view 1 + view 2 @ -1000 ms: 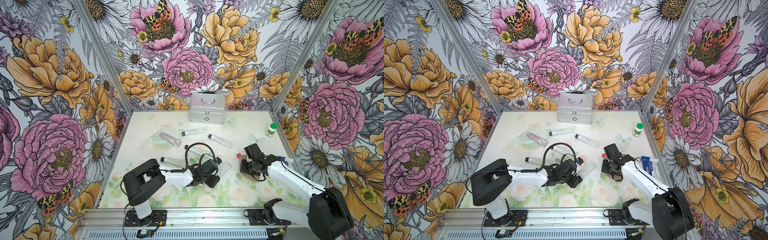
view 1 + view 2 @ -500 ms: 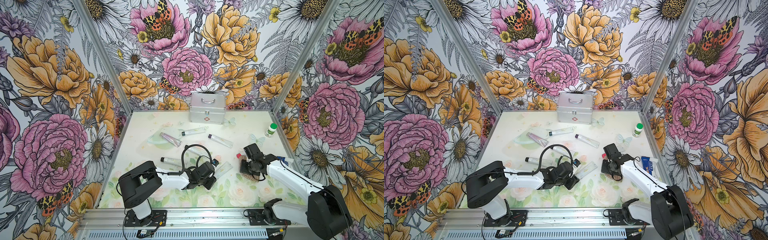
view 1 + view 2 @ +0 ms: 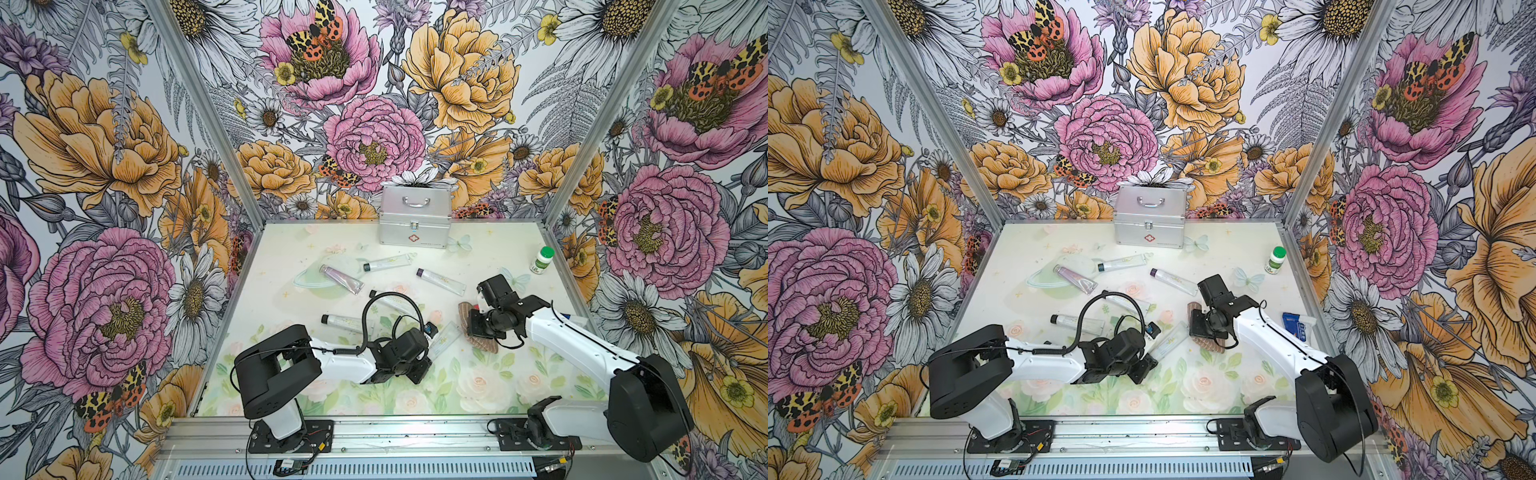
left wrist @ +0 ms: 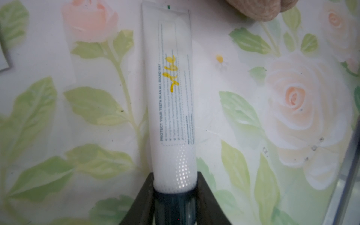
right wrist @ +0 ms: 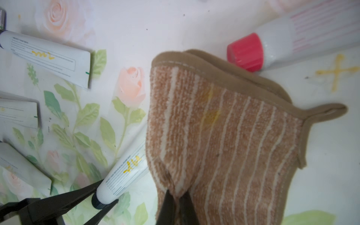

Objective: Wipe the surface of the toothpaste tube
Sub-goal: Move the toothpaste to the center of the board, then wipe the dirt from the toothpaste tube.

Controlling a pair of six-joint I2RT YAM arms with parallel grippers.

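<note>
Item: floral-print tabletop [image 3: 478,386], enclosed by flowered panels [image 3: 104,137]; silver case [image 3: 414,220] at the back. My left gripper [image 4: 174,187] pinches the toothpaste tube [image 4: 173,97] at its cap end, tube lying mid-table. My right gripper [image 5: 176,194] is clamped on the striped cloth [image 5: 224,136], just beside the tube's tail

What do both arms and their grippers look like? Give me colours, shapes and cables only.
Both arms match: the left arm and right arm have white rounded links, bulky black joint housings and black wrists. A ribbed black cable loops above the left one. The left gripper and right gripper have slim, tapering black fingers.
</note>
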